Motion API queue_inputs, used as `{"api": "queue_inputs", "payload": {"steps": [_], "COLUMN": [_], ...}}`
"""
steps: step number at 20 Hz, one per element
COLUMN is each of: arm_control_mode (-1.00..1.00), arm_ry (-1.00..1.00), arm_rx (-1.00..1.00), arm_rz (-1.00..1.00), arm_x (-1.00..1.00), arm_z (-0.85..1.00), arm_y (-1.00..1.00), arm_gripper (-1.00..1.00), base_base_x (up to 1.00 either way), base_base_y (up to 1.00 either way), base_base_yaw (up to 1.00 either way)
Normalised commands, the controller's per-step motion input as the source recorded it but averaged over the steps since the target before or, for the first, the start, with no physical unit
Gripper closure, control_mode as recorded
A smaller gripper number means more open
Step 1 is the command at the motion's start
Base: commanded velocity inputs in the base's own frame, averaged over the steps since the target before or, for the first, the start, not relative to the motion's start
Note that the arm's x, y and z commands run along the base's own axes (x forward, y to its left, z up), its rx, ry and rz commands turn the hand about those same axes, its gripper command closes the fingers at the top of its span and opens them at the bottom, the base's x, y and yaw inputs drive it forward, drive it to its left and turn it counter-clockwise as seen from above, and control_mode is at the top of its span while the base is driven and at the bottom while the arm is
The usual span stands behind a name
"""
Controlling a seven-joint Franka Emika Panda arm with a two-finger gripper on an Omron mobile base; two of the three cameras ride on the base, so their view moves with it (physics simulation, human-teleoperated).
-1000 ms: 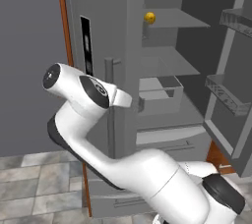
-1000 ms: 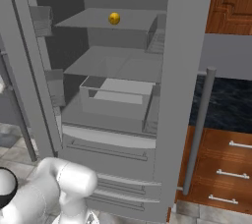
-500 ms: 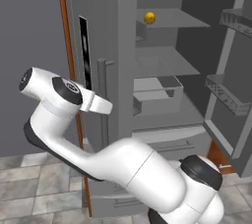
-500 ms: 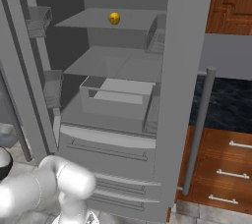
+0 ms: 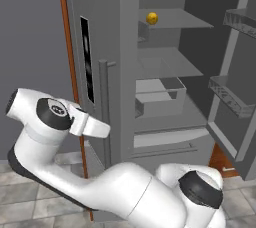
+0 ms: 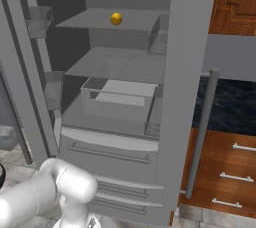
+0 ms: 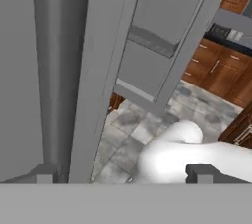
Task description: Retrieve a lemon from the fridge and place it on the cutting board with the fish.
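Grey fridge [image 6: 190, 72] stands open; lemon [image 6: 116, 18] (upper shelf) unobstructed.

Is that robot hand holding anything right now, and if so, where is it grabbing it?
Nothing is held. The gripper stands open, its fingertips wide apart with only floor between them. The lemon sits on a fridge shelf.

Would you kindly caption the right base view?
Small round yellow-orange lemon resting on the top shelf of the tall grey fridge, doors open.

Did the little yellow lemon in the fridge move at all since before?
No. The lemon sits on the same top shelf of the fridge, same spot.
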Motion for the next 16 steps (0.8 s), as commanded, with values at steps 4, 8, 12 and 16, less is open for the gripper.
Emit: {"api": "queue_inputs", "payload": {"steps": [4, 8, 12, 16], "arm_control_mode": [-1.0, -1.0, -1.0, -1.0], "arm_ry": [0.01, -0.03, -0.01, 0.04], "arm_rx": [0.01, 0.05, 0.17, 0.35], "arm_rz": [0.0, 0.0, 0.01, 0.04], "arm_x": [-1.0, -1.0, -0.91, -0.29], "arm_z": [0.06, 0.08, 0.23, 0.2], "arm_y": [-0.82, -0.98, -1.0, -1.0], "arm_gripper": [-1.0, -1.0, -1.0, -1.0], "base_base_x": [0.0, 0.0, 0.0, 0.0], "base_base_y": [0.0, 0.0, 0.0, 0.0], "base_base_yaw": [0.0, 0.0, 0.0, 0.0]}}
